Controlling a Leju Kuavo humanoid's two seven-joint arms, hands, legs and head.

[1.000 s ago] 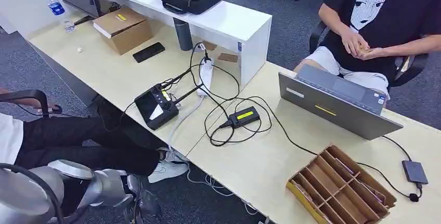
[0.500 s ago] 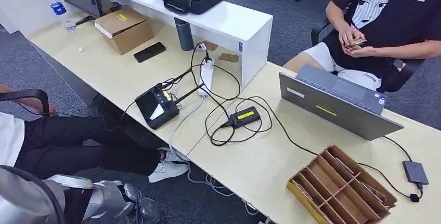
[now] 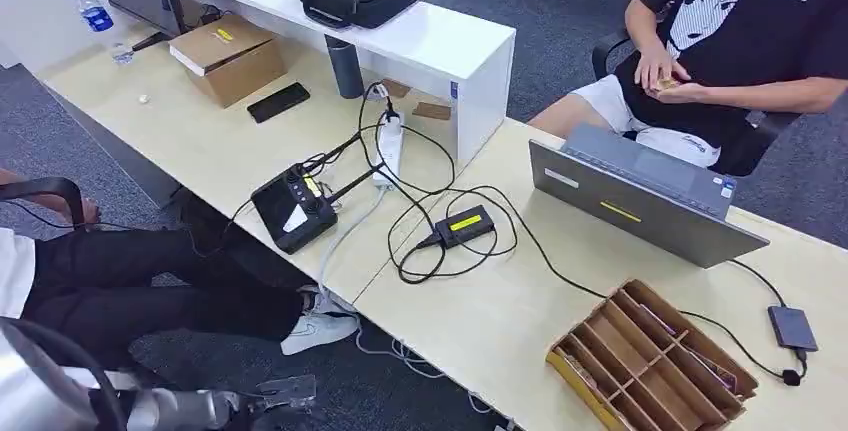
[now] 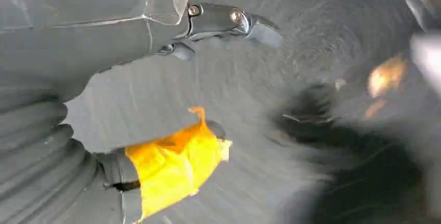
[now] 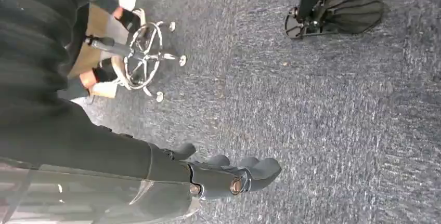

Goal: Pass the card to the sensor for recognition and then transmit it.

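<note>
Left hand (image 3: 275,391) low, well apart from sensor (image 3: 466,224).

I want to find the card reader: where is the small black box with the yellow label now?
In the head view, the small black box lies mid-table among looped cables, left of the laptop and right of the black controller.

The desk (image 3: 200,141) is pale yellow wood. The card box (image 3: 650,361) is brown with a yellow edge. The laptop (image 3: 640,206) is grey. The person's shirt (image 3: 740,11) is black with a white face. The carpet (image 5: 338,104) is speckled blue-grey.
</note>
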